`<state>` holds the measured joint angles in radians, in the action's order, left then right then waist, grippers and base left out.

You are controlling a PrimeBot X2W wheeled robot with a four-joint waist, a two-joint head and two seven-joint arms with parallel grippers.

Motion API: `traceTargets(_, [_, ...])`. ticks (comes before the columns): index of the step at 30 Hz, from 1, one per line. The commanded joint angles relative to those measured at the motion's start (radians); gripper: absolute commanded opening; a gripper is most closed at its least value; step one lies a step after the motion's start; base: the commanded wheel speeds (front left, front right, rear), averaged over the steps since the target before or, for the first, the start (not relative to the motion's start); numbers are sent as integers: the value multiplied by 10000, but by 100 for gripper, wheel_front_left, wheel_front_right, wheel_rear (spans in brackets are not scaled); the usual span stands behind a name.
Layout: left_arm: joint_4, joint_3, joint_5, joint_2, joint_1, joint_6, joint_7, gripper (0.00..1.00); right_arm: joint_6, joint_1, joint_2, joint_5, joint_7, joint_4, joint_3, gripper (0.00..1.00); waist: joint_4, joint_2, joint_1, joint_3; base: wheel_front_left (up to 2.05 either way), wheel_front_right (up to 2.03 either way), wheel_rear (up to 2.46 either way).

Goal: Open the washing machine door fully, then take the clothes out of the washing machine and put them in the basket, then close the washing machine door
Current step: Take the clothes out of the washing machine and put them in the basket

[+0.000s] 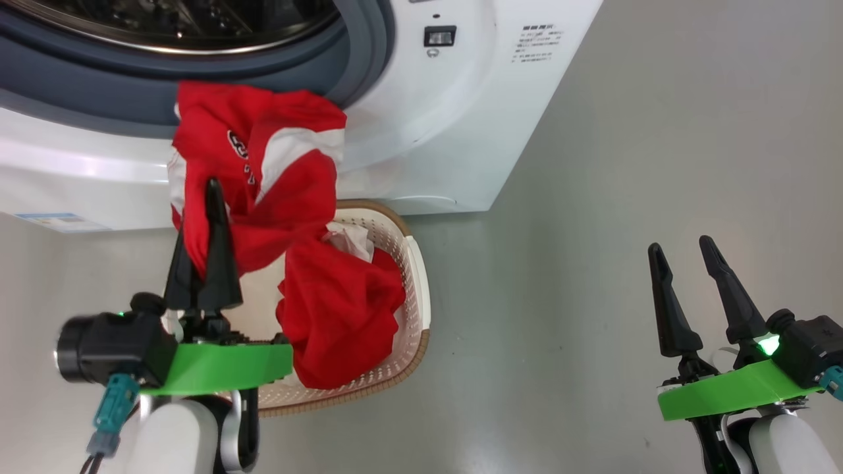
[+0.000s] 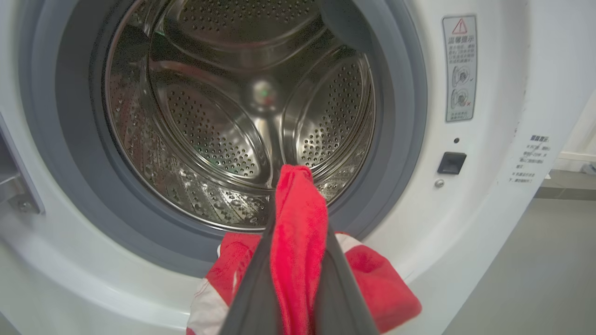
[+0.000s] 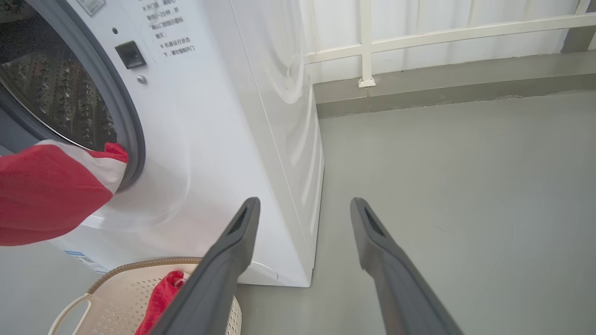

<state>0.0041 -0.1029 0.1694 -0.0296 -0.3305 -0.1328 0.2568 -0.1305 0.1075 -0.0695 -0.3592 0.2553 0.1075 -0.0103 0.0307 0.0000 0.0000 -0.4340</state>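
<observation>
Clothes of bright red fabric with white panels and lettering [image 1: 263, 171] are hanging just outside the mouth of the big white front-loading washing machine [image 1: 461, 131], draping over its grey rubber gasket [image 2: 400, 116] and down the front panel. More red cloth [image 1: 342, 309] is lying in the small cream perforated basket with a brown woven-look rim [image 1: 421, 289], which is sitting on the grey floor [image 1: 625, 164] directly below. Whether that is a separate piece is hard to tell.

The left gripper [image 2: 298, 218] is pinching a fold of the hanging garment, its jaws clamped tight with fabric bunching between them. The right gripper [image 1: 680, 247] is waiting well off to the side over bare floor, jaws spread wide and carrying nothing.

This fabric is looking light, limp and not fragile. It is likely sagging and trailing from any single pinch, so a bunched fold near the middle is offering the surest hold, keeping loose ends from snagging on the gasket lip. The steel perforated drum [image 2: 233, 116] is looking bare inside.
</observation>
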Motion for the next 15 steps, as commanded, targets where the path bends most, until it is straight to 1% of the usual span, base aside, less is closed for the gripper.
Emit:
traceTargets(1, [-111, 252, 152, -207, 101, -30, 49, 0, -2, 98, -105, 20, 65, -253, 277, 100, 87, 0, 0, -121, 0, 0, 0])
traceTargets(15, [3155, 424, 455, -206, -657, 512, 49, 0, -2, 635, -39, -90, 65, -349, 231, 100, 430, 0, 0, -1369, 0, 0, 0])
